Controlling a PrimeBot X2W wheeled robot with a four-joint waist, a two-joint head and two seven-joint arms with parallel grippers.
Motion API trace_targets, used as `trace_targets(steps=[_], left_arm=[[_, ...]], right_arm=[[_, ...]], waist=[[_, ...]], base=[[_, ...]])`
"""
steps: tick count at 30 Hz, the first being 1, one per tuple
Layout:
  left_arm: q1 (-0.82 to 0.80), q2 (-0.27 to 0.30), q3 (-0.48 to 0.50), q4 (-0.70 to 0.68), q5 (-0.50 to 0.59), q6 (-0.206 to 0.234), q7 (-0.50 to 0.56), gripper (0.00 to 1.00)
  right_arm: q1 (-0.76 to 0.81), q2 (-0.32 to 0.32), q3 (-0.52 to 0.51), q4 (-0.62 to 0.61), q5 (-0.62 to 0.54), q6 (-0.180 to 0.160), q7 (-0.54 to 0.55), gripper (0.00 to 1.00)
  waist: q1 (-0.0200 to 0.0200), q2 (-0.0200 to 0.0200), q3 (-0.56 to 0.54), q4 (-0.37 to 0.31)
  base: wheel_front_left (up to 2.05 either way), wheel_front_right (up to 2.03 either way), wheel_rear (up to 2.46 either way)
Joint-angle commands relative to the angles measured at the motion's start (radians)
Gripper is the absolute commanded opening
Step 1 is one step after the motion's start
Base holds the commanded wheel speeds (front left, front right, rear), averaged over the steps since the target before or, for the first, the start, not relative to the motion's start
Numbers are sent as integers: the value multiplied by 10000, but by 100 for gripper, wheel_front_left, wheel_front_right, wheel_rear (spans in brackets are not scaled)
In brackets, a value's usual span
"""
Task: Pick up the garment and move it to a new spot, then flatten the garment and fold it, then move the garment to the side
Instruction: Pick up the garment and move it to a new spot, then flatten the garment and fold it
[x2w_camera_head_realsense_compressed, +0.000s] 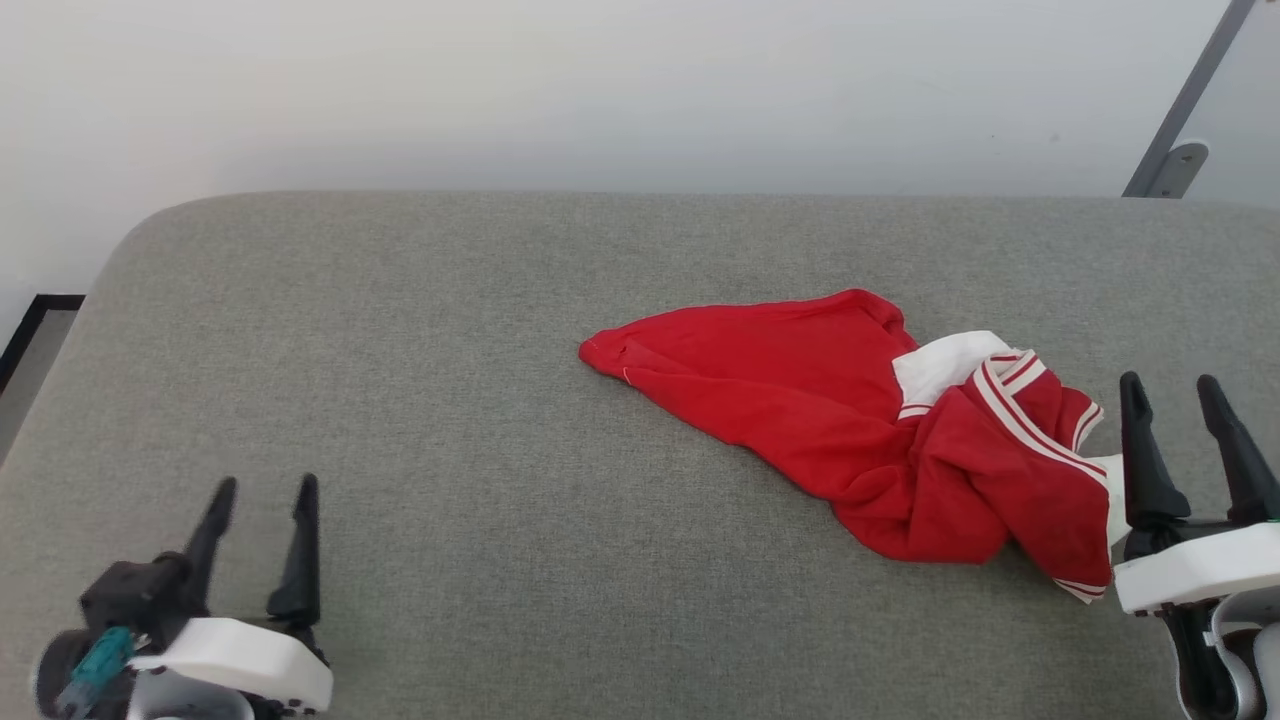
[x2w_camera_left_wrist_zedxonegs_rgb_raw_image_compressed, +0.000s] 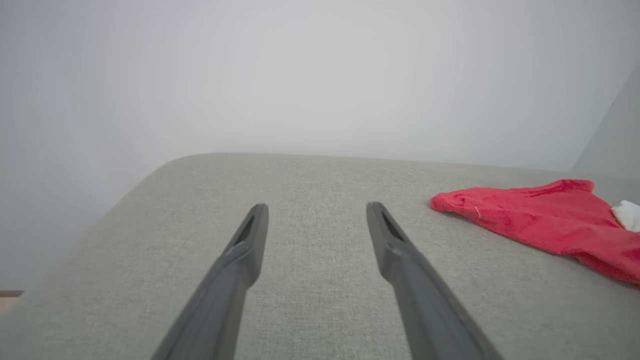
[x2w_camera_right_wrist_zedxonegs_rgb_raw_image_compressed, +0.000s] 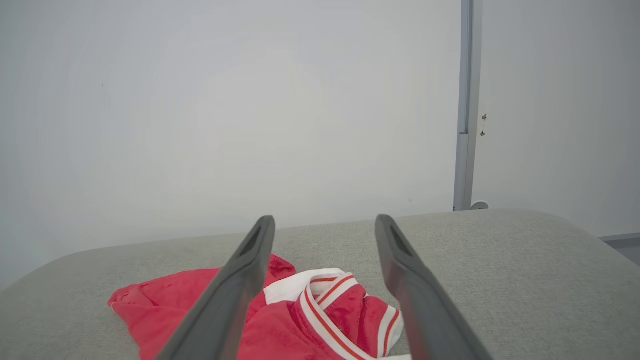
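The garment (x2w_camera_head_realsense_compressed: 850, 420) lies crumpled right of centre on the grey padded surface (x2w_camera_head_realsense_compressed: 400, 350): red cloth with white parts and red-and-white striped trim bunched at its right end. In the left wrist view the garment (x2w_camera_left_wrist_zedxonegs_rgb_raw_image_compressed: 545, 220) is at the right edge. The right wrist view has the garment (x2w_camera_right_wrist_zedxonegs_rgb_raw_image_compressed: 320, 310) low and partly behind the fingers. My right gripper (x2w_camera_head_realsense_compressed: 1175, 385) stands open just right of the bunched end, apart from it. At the lower left, far from the cloth, my left gripper (x2w_camera_head_realsense_compressed: 262, 488) is open with nothing between its fingers.
A white wall (x2w_camera_head_realsense_compressed: 600, 90) runs behind the surface. A grey metal post (x2w_camera_head_realsense_compressed: 1185, 100) with a bracket stands at the back right. The surface's rounded left edge (x2w_camera_head_realsense_compressed: 110, 270) drops to a floor with a dark strip (x2w_camera_head_realsense_compressed: 30, 320).
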Motion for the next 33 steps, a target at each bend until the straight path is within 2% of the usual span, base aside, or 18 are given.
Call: trace_targets(steps=[1, 5, 6, 11, 19, 28, 33], left_arm=[[199, -85, 316, -322, 456, -74, -52, 100], [658, -651, 1113, -990, 1525, -226, -51, 100], [785, -873, 1412, -1077, 1812, -383, -52, 100], [958, -1359, 1871, -970, 2271, -733, -53, 100], [865, -1719, 2281, -941, 2730, -1037, -53, 100], [641, -1909, 2420, -1072, 2806, -1104, -53, 100], [483, -2008, 2418, -1182, 2859, -1117, -53, 100]], right_arm=[[13, 15, -21, -112, -58, 1, 35, 100], [54, 56, -84, -352, -110, 1, 110, 100], [145, 70, -123, -334, -135, 1, 164, 100], [148, 96, -173, -289, -203, 1, 192, 100], [130, 142, -212, -316, -248, 1, 233, 100], [-9, 180, -188, -316, -210, 1, 256, 100], [-214, -288, -168, -155, -278, 1, 872, 100]], waist=[[0, 0, -22, -16], [0, 0, -31, -54], [0, 0, -22, -55], [0, 0, -28, -62], [0, 0, -1, -88], [0, 0, 229, -352], [0, 0, 571, -530]], base=[[0, 0, 0], [0, 0, 0], [0, 0, 0], [0, 0, 0], [0, 0, 0], [0, 0, 0], [0, 0, 0]])
